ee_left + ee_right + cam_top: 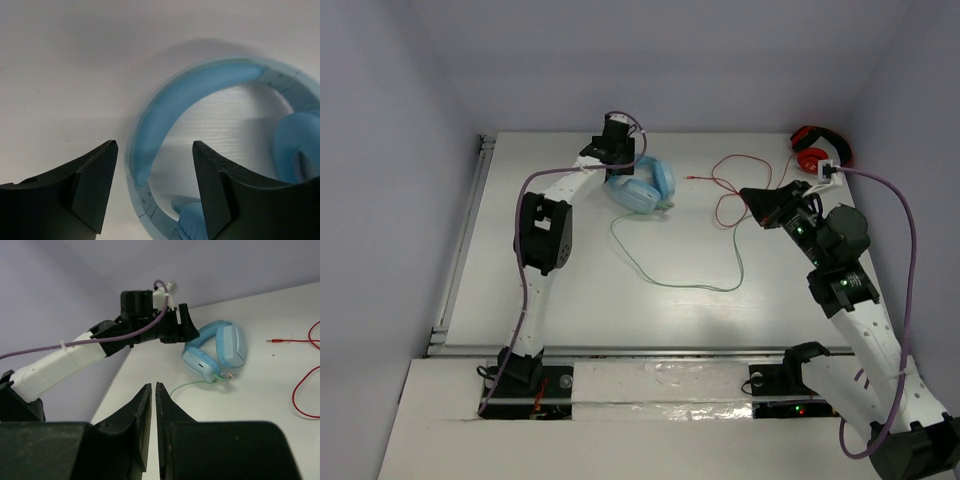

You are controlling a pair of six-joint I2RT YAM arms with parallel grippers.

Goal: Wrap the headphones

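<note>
The headphones (645,185) are lying on the white table (570,290) — left gripper (154,145) standing open beside them, right gripper (153,390) closed.

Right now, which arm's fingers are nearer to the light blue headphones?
Left. The left fingers stand open right at the headband of the headphones. The right fingers, shut, hover well off to their right, near the red cable.

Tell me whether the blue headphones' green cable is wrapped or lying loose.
Loose. The green cable trails from the headphones in a wide open loop across the table; none is wound around them.
</note>
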